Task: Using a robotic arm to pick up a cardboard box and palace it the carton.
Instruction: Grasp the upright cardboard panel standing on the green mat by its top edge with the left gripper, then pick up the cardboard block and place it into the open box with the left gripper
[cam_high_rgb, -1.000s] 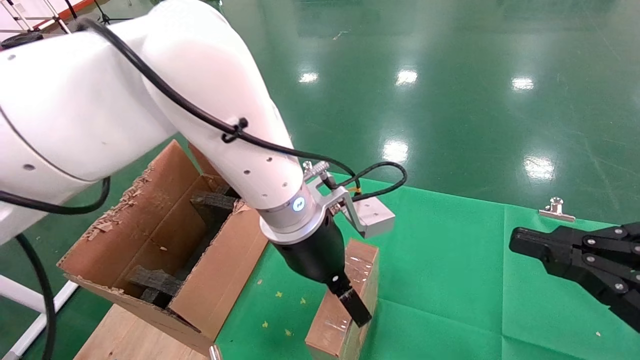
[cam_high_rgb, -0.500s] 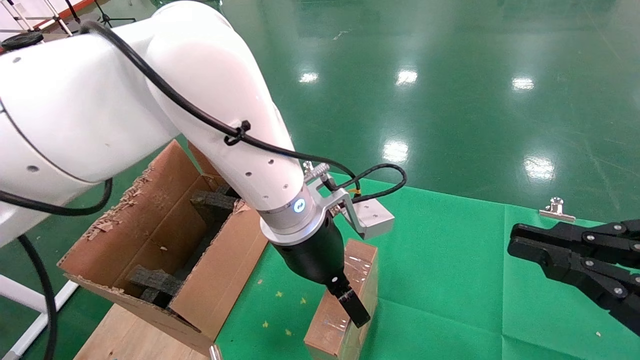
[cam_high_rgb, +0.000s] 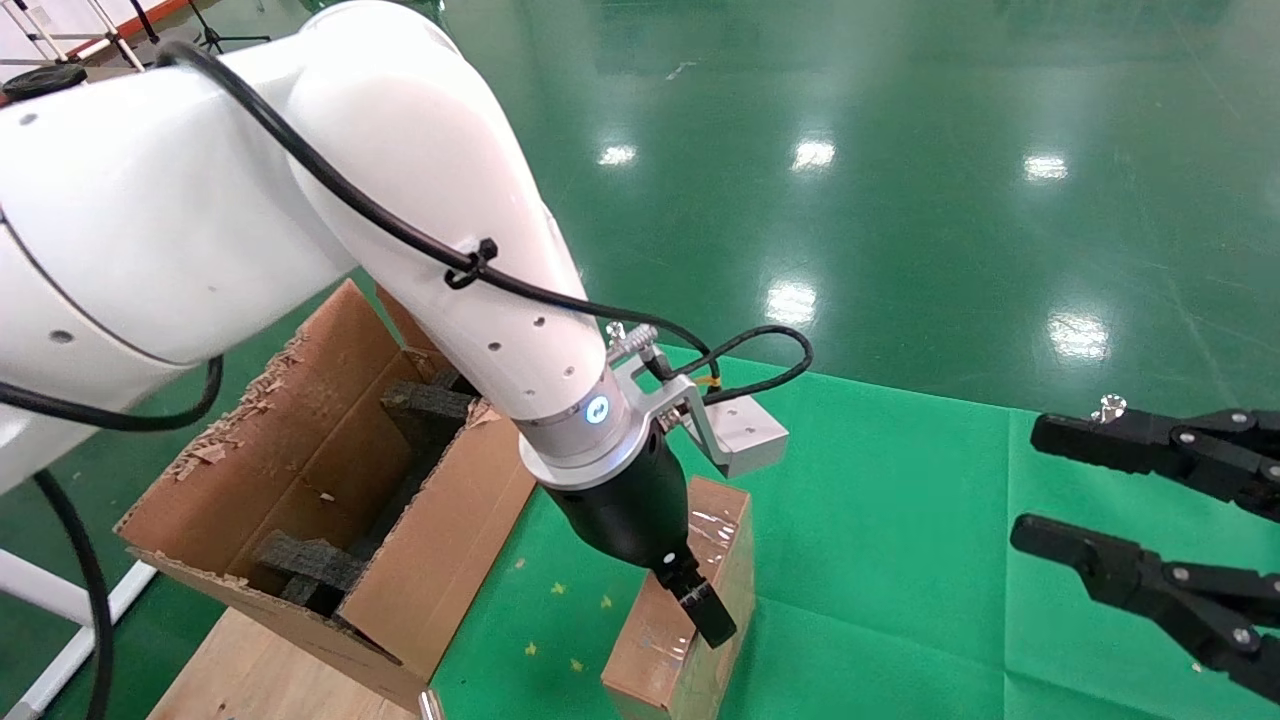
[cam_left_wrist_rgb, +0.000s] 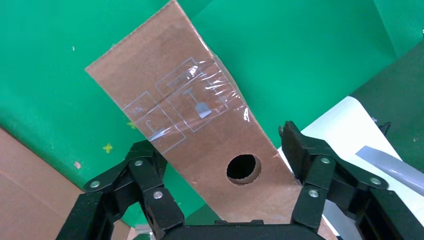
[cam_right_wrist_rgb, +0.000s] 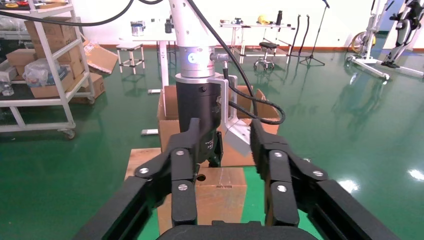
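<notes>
The robotic arm, the robot's left one, reaches down over the green surface, and the left gripper sits at the cardboard box. In the left wrist view its two black fingers stand spread, one on each side of the box's long brown top, with the fingertips right at the box's edges. In the head view one finger is beside the box's right side, near the top edge. The box stands on its narrow side on the green surface just to the right of the carton, apart from it, with its long axis running away from the robot. Shiny clear tape crosses its top, and a round hole shows in the top nearer the gripper. The carton stands open at the left edge of the green surface, its flaps ragged and torn, with black foam blocks inside.

The right gripper hovers well to the right of the box, above the green surface, its fingers slightly apart and holding nothing. In the right wrist view it faces the box's broad side, with the left gripper standing upright on the box.
</notes>
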